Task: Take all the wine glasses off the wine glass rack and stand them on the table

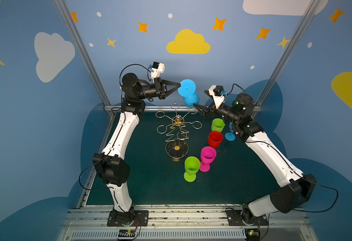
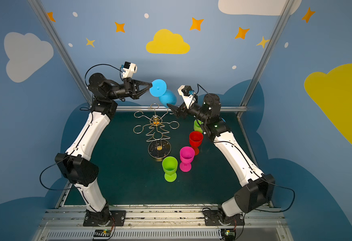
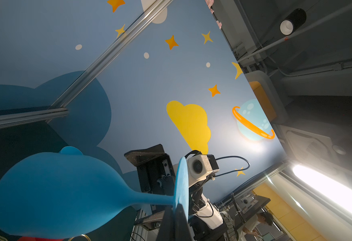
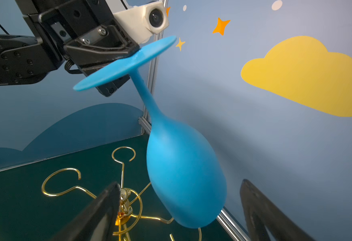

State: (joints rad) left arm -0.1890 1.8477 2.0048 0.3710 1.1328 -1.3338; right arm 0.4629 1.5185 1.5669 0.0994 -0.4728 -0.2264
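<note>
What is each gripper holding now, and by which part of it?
The left gripper pinches the blue wine glass by the edge of its round foot, bowl hanging down. The right gripper is open near the bowl and holds nothing.

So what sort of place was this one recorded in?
Probably a robot test booth inside a lab: aluminium frame, cartoon-sky wall panels, and a person at a desk beyond it.

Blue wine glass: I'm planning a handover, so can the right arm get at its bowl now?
Probably yes: the right pincer stands open, the bowl of the blue wine glass right ahead, nothing between; the left pincer pinches only its foot.
</note>
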